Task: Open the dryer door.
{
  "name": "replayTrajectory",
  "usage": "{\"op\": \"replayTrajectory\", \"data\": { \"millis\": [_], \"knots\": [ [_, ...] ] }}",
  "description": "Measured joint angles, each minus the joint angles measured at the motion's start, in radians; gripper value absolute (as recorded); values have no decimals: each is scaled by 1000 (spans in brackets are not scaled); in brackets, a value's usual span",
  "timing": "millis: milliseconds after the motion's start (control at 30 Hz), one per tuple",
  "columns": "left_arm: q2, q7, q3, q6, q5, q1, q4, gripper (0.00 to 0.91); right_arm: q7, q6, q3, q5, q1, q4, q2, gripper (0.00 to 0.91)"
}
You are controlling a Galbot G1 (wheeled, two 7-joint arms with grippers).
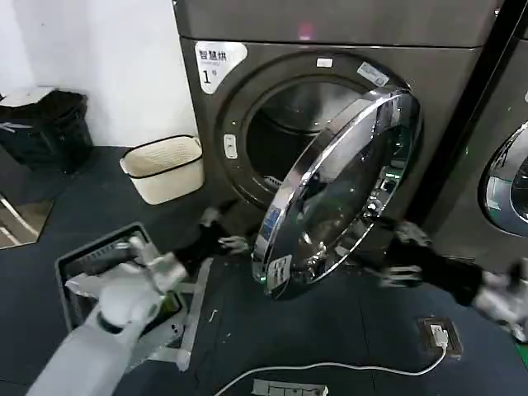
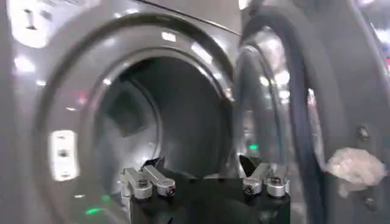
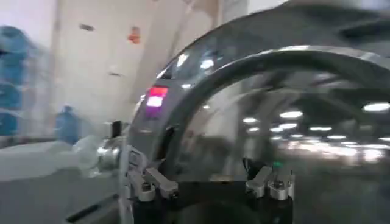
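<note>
The dryer (image 1: 247,95), dark bronze-grey with a white "1" sticker, has its round drum opening (image 1: 285,132) exposed. The dryer door (image 1: 330,198), a chrome ring around dark glass, stands swung out, hinged on its right side. My left gripper (image 1: 219,237) is low by the door's free edge, open and holding nothing. In the left wrist view that gripper (image 2: 204,176) faces the drum (image 2: 152,115), with the door's inner side (image 2: 280,103) beside it. My right gripper (image 1: 400,256) is to the right of the door, open. In the right wrist view it (image 3: 207,179) faces the chrome ring (image 3: 244,67).
A white basket (image 1: 165,167) stands left of the dryer and a black bag (image 1: 45,124) lies farther left. A grey tray (image 1: 91,264) sits on the floor under my left arm. A white cable (image 1: 330,367) and plug (image 1: 437,334) lie in front. A second machine (image 1: 507,177) stands at the right.
</note>
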Motion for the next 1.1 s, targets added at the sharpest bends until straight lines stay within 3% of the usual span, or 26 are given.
{"op": "replayTrajectory", "data": {
  "millis": [233,467,633,867,1100],
  "knots": [
    [-28,6,117,-11,-11,-100,46,907,127,111,295,-67,-242,66,196,907],
    [-78,5,250,-30,-6,-216,104,907,288,148,496,-164,-395,137,417,907],
    [-120,1,321,-41,-3,-284,149,907,398,220,596,-249,-436,129,576,907],
    [-186,-5,394,-55,11,-365,226,907,592,214,723,-391,-403,59,754,907],
    [-254,-15,452,-71,101,-419,308,907,824,120,849,-504,-358,-50,828,907]
  ]
}}
